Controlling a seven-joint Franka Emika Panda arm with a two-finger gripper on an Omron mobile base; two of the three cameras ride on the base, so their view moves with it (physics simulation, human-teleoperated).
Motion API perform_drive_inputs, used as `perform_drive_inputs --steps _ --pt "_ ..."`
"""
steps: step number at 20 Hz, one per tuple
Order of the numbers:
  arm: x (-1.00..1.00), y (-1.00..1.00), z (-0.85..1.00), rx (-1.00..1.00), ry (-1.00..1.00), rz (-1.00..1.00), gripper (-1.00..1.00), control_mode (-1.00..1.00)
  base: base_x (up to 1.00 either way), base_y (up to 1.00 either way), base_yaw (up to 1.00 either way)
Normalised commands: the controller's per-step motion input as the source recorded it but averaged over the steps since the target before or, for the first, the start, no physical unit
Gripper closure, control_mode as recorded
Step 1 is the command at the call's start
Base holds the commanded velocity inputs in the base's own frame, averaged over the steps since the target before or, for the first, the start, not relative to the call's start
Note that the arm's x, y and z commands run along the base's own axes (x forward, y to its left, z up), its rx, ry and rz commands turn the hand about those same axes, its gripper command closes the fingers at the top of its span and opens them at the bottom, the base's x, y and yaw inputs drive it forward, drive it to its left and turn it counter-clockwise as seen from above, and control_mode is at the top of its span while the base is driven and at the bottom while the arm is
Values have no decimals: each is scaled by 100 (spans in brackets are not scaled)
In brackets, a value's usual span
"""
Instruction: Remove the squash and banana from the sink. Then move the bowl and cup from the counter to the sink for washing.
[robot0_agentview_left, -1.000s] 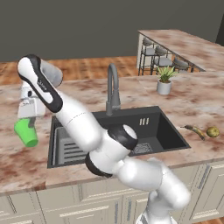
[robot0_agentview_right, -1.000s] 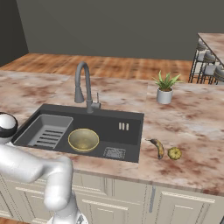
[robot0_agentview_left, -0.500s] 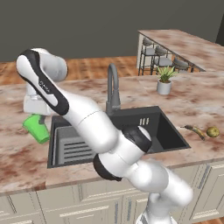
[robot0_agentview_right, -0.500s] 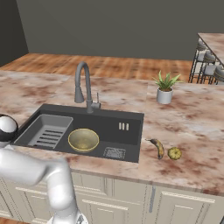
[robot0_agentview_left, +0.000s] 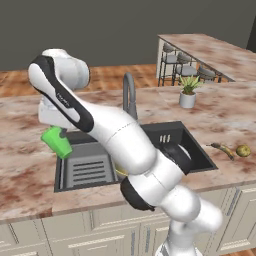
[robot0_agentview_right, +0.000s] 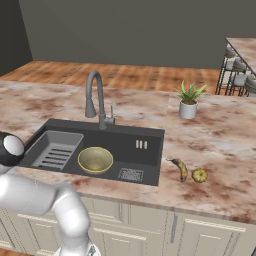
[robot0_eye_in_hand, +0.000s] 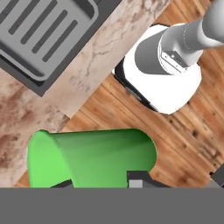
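With the banana (robot0_agentview_right: 180, 169) and the squash (robot0_agentview_right: 199, 174) lying on the tabletop (robot0_agentview_right: 220, 145) near the sink's (robot0_agentview_right: 147, 173) right edge, and the bowl (robot0_agentview_right: 95, 159) sitting in the basin, I judge three of four moves done. My hand (robot0_agentview_left: 53, 131) is pinching the green cup (robot0_agentview_left: 58, 142), tilted in the air at the sink's left edge beside the ribbed tray (robot0_agentview_left: 88, 168). Only moving the cup over, lowering it in and letting go seems left.

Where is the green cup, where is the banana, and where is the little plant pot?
cup (robot0_agentview_left: 58, 142): left base view, middle of its green side.
banana (robot0_agentview_right: 182, 168): right base view, middle of its curved body, on the counter.
plant pot (robot0_agentview_right: 188, 110): right base view, front of the white pot.
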Motion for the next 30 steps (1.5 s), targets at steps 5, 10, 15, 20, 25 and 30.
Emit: perform_drive_inputs --steps 5,10,15,20,25,30 --pt "0 -47 2 5 -5 0 100 -100 0 0 0" --pt "-1 -45 0 7 -12 0 100 -100 0 0 0" --pt "-2 -42 0 11 -24 1 100 -100 0 0 0" --pt "-3 -44 0 11 -33 2 100 -100 0 0 0" --pt "0 -47 0 11 -26 0 100 -100 0 0 0" --pt "0 -48 0 10 -6 0 100 -100 0 0 0"
